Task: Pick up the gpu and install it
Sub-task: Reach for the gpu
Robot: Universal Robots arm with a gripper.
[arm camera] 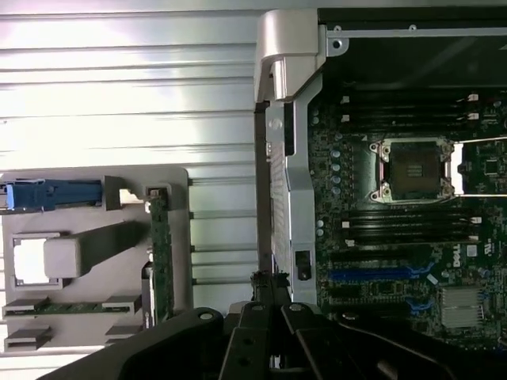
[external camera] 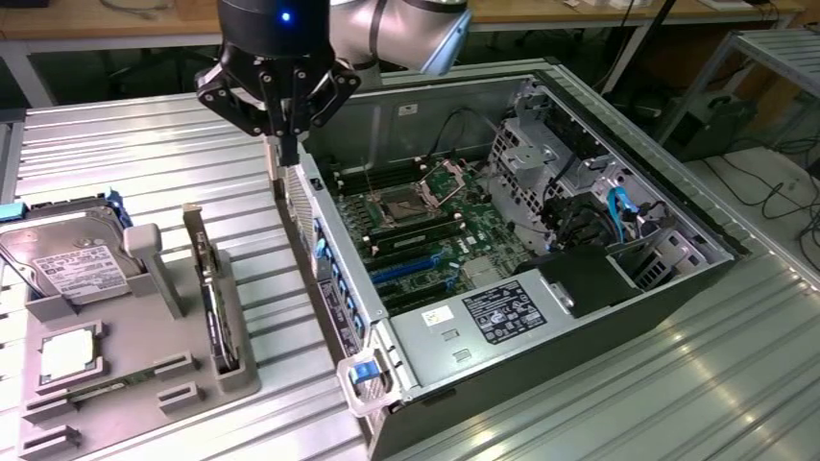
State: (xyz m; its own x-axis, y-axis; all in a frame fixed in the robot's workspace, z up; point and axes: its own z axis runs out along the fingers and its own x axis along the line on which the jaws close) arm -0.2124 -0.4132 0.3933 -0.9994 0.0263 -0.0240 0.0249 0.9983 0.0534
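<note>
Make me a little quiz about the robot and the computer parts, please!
1. True or false: the gpu is already inside the case.
2. Pick one. The jaws are: A) wide open, B) shut, C) clamped on the gpu.
3. Fill the gap: the gpu stands on its edge in the gray ____, next to the drive.

Key: 1 false; 2 B; 3 tray.
</note>
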